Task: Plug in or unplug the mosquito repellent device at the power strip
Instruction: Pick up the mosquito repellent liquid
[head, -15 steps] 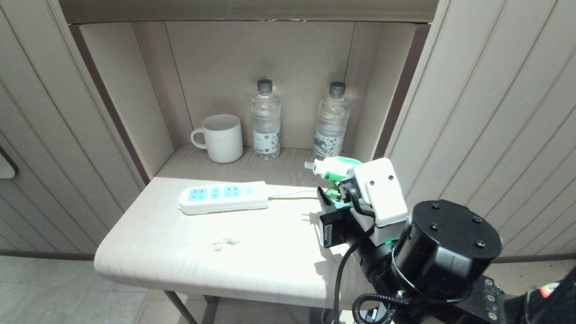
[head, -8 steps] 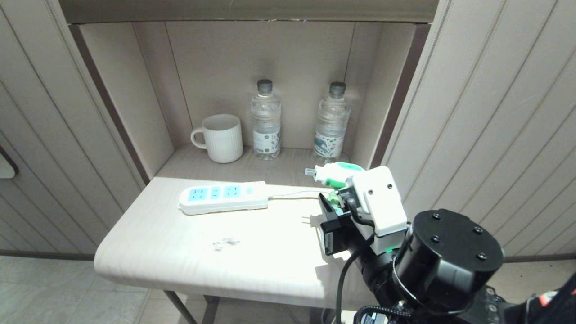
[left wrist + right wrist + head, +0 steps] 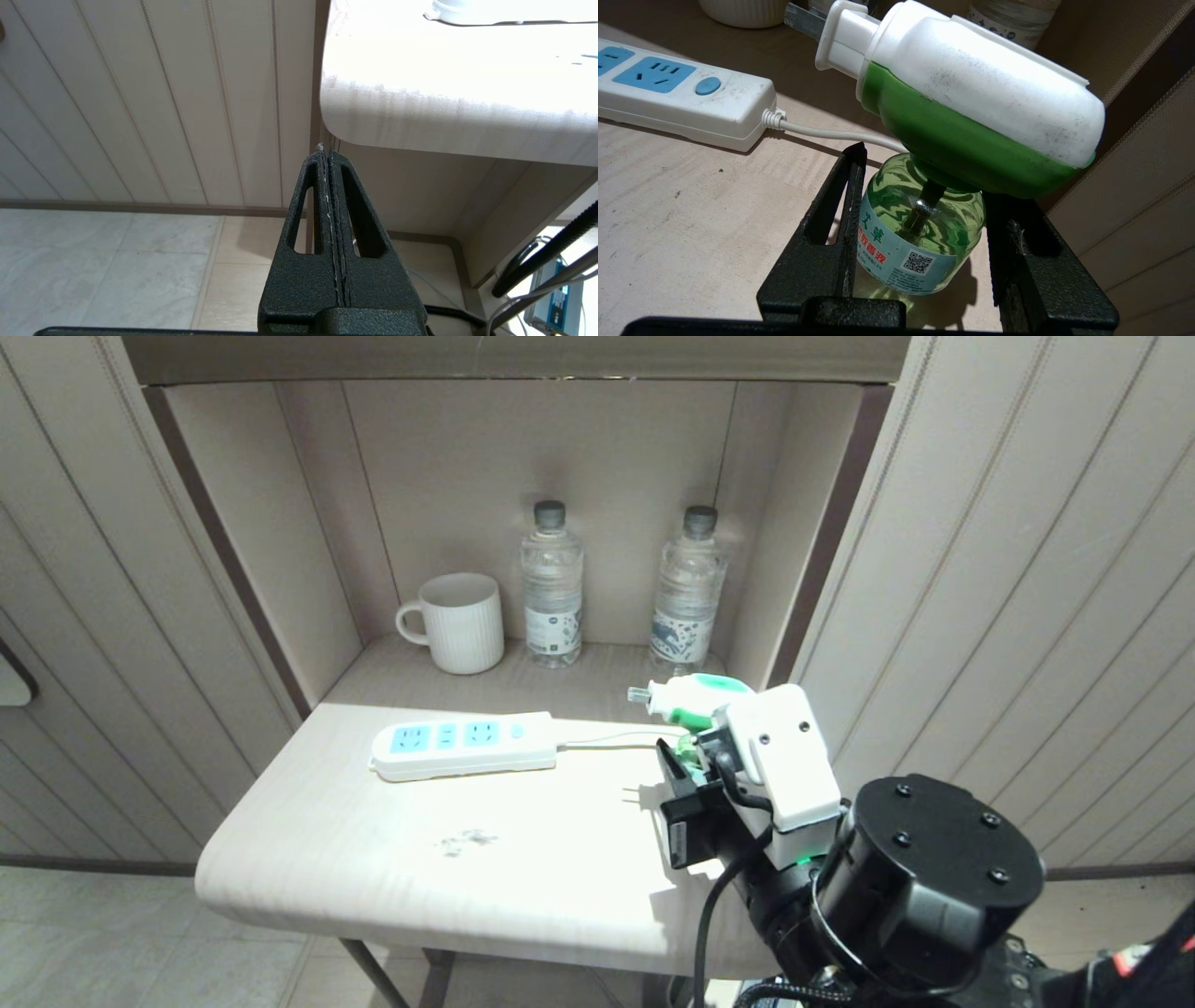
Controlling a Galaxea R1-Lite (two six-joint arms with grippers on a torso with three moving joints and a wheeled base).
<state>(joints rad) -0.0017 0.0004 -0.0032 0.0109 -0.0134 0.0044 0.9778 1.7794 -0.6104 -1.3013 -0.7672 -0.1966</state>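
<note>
Right claw point(image 3: 920, 205) clamped, left claw point(image 3: 330, 158) closed

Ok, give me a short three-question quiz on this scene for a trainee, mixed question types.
1. True or false: the mosquito repellent device is plugged into the power strip.
2. Which gripper holds the device? A) the left gripper B) the right gripper C) neither
3. Fill in: behind the power strip, in the alcove, stand a white mug and ___ water bottles.

Key
1. False: it is held off the table, prongs clear of the sockets.
2. B: its fingers clamp the green bottle; the left gripper is shut on nothing, below the table edge.
3. two
</note>
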